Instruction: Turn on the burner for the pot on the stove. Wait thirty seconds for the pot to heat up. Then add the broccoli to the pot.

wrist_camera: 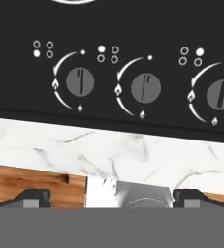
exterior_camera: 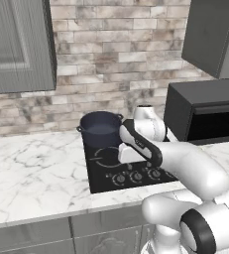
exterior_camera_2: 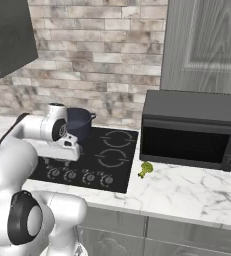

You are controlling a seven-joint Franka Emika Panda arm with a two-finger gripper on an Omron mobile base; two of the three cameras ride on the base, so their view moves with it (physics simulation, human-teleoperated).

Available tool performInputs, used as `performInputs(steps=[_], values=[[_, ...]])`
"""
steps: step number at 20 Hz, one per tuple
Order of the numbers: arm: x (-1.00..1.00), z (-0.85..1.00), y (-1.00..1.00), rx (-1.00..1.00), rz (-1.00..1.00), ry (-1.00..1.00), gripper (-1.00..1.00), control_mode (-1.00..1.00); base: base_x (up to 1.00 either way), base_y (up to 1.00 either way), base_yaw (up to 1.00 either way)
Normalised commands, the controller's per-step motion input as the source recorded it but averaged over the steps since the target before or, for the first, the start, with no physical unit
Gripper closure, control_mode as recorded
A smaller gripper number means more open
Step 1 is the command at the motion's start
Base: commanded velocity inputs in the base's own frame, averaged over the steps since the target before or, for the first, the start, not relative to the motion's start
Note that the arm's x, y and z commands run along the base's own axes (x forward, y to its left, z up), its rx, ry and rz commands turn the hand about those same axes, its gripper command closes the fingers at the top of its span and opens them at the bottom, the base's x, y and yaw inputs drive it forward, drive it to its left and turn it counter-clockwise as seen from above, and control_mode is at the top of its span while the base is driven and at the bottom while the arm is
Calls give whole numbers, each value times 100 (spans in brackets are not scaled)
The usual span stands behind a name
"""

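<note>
The stove (exterior_camera: pixel 106 173) is set into the counter (exterior_camera: pixel 31 173), which runs to its left and right, with a brick wall (exterior_camera: pixel 116 49) behind. The pot (exterior_camera: pixel 100 128) stands on the stove's rear left ring, close to the wall. A row of knobs (exterior_camera_2: pixel 79 176) lies along the stove's front edge, nearest the robot. To the right of the stove, a microwave (exterior_camera_2: pixel 192 130) sits on the counter at the back. The broccoli (exterior_camera_2: pixel 146 169) lies on the counter just right of the stove's right edge and in front of the microwave's left end. Cabinets (exterior_camera: pixel 17 44) hang above the counter on both sides. Drawers (exterior_camera: pixel 46 233) lie under the counter's front edge.
</note>
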Motion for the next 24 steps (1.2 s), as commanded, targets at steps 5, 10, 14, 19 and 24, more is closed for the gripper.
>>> performInputs(steps=[5,10,14,19,24], values=[[33,-24,-14,0,0,0,-100,-100,0,0,0],[41,-33,-8,0,0,0,-100,-100,0,0,0],[34,-33,-9,0,0,0,-100,-100,0,0,0],[27,-32,-3,-2,0,0,-100,-100,0,0,0],[18,-34,0,-2,0,0,-100,-100,0,0,0]])
